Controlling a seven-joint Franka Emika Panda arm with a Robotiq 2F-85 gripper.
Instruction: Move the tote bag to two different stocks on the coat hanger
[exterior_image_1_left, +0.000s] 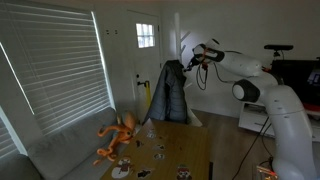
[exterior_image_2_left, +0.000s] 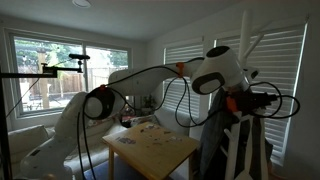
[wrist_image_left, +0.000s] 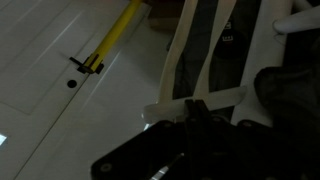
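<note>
The white coat hanger (exterior_image_1_left: 181, 40) stands by the door, and its prongs also show in an exterior view (exterior_image_2_left: 250, 30). The pale tote bag (exterior_image_2_left: 240, 150) hangs below my gripper (exterior_image_2_left: 264, 100), beside a dark jacket (exterior_image_1_left: 172, 92). In the wrist view, two pale straps (wrist_image_left: 190, 50) run from a short white peg (wrist_image_left: 225, 100). My gripper (wrist_image_left: 193, 108) sits right at that peg, with its dark fingers pressed together on the strap there. In an exterior view the gripper (exterior_image_1_left: 197, 55) is up against the hanger's middle.
A yellow-handled stick (wrist_image_left: 115, 45) leans by the white door (exterior_image_1_left: 147, 60). The dark jacket (wrist_image_left: 290, 95) hangs close to the straps. A wooden table (exterior_image_2_left: 150, 145) with small items and an orange toy octopus (exterior_image_1_left: 118, 135) lie below. Window blinds (exterior_image_1_left: 50, 60) line the wall.
</note>
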